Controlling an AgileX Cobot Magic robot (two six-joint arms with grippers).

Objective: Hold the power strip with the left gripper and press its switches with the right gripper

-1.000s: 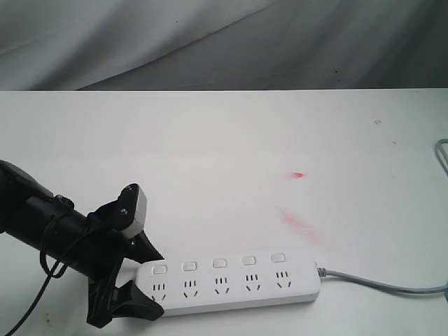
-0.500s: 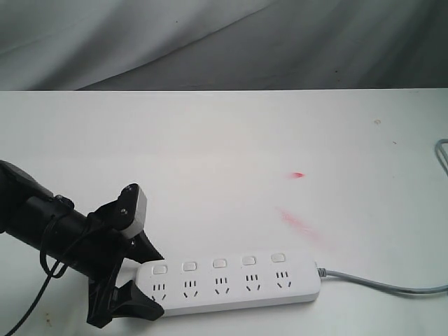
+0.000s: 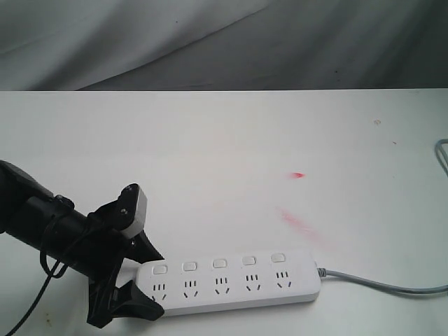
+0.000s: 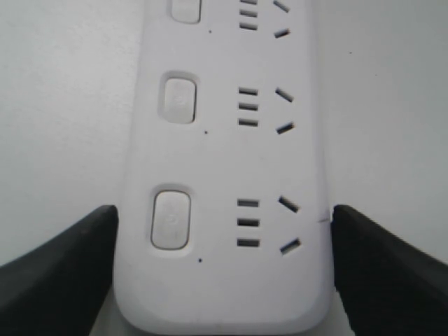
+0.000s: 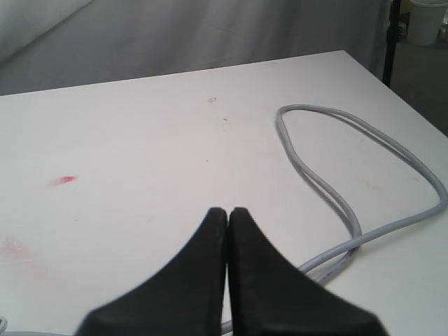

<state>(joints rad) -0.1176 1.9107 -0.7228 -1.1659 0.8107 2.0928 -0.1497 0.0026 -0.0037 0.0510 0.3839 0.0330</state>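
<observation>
White table (image 3: 231, 140): left gripper (image 3: 148, 283) clamps power strip (image 3: 231, 283) at its end, both sides. Right gripper (image 5: 228, 213) fingers pressed together, empty, near grey cord (image 5: 350, 241).

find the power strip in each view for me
Exterior view: the power strip lies low in the middle, its left end between the left tool's fingers.
Left wrist view: it fills the centre, with a black finger at either side.
Right wrist view: not in it.
Shared landmark: the grey cord leaves the strip's right end in the exterior view and lies looped in the right wrist view.
</observation>
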